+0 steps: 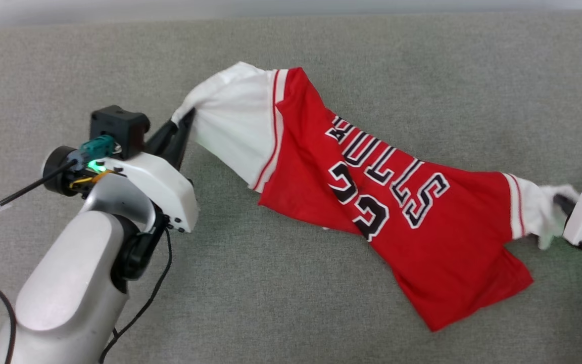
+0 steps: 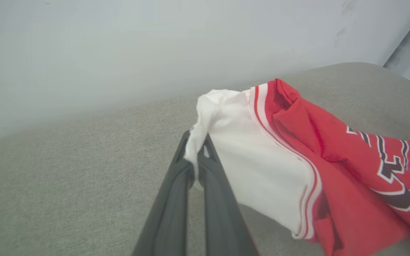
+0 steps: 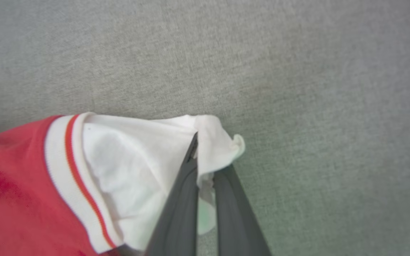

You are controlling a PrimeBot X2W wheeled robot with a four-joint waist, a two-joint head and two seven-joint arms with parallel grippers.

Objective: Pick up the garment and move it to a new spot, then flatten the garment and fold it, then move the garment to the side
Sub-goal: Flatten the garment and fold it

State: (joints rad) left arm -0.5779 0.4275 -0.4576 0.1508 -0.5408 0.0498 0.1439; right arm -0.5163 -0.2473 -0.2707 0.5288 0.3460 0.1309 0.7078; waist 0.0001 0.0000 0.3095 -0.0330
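Observation:
The garment (image 1: 412, 212), a red jersey with white sleeves and black lettering, stretches across the grey cushion from upper left to lower right. My left gripper (image 1: 186, 117) is shut on the end of its left white sleeve (image 2: 233, 149), with the cloth pinched between the dark fingers (image 2: 176, 185). At the right edge of the head view my right gripper (image 1: 560, 205) is shut on the other white sleeve (image 3: 137, 167). In the right wrist view that sleeve's tip (image 3: 219, 142) bunches between the fingers (image 3: 182, 199). The lower red hem hangs loose toward the front.
A grey fabric surface (image 1: 281, 303) spreads all around the garment. A pale wall (image 2: 119, 46) rises behind its far edge. A black cable (image 1: 139, 308) trails beside my left forearm.

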